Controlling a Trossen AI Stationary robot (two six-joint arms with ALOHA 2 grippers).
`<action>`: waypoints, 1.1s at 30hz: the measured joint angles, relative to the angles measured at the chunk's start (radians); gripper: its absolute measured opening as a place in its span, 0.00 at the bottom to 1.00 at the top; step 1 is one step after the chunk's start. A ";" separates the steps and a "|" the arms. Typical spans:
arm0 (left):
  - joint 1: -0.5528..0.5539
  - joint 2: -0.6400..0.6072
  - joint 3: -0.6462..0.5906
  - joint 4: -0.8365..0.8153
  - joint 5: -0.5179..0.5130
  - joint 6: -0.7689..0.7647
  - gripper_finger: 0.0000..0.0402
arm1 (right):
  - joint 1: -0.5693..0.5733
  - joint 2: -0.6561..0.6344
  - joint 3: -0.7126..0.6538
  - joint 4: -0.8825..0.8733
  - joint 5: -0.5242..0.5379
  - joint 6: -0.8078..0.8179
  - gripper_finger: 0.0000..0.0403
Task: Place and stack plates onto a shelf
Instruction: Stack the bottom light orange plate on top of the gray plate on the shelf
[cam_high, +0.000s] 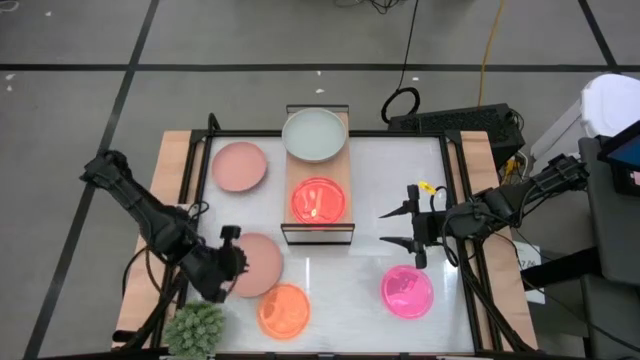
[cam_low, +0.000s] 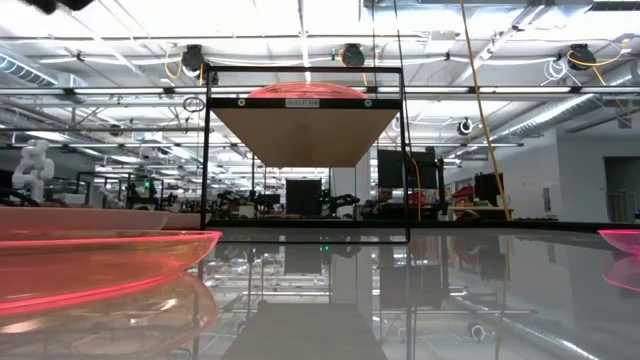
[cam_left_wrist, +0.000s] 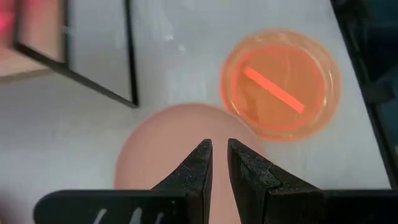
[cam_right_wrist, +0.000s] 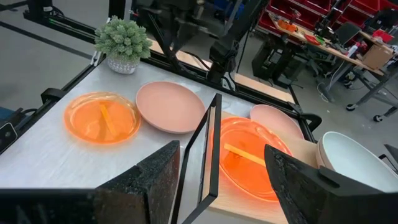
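Observation:
The shelf (cam_high: 319, 170) stands mid-table. Its far end carries a pale green plate (cam_high: 315, 133) and its near end a glowing orange-red plate (cam_high: 318, 200). On the table lie a dusty pink plate (cam_high: 240, 165) left of the shelf, a second dusty pink plate (cam_high: 262, 265), an orange plate (cam_high: 283, 310) and a hot pink plate (cam_high: 407, 291). My left gripper (cam_left_wrist: 220, 146) is over the second pink plate (cam_left_wrist: 161, 155), fingers shut to a thin slit. My right gripper (cam_high: 388, 227) is about half open, just right of the shelf's near end (cam_right_wrist: 211, 149). My left gripper points down at the near dusty pink plate, over its left part (cam_high: 245, 262). The fingertips do not touch the plate. The plate lies flat on the table.
A spiky green plant ball (cam_high: 195, 328) sits at the near left corner. Wooden side boards (cam_high: 175, 190) and a black rail frame the table. The glossy strip between the shelf and the hot pink plate holds only my right gripper. Cables and equipment lie beyond the far edge.

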 joint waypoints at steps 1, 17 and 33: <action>-0.012 0.016 0.000 0.005 0.002 0.000 0.14 | 0.000 0.000 0.000 0.000 0.000 0.000 0.53; -0.120 0.231 0.000 0.122 0.023 -0.072 0.15 | 0.000 0.000 0.000 0.000 0.000 0.000 0.53; -0.105 0.394 0.000 0.136 0.135 -0.112 0.34 | 0.000 0.000 0.000 -0.002 0.000 -0.003 0.53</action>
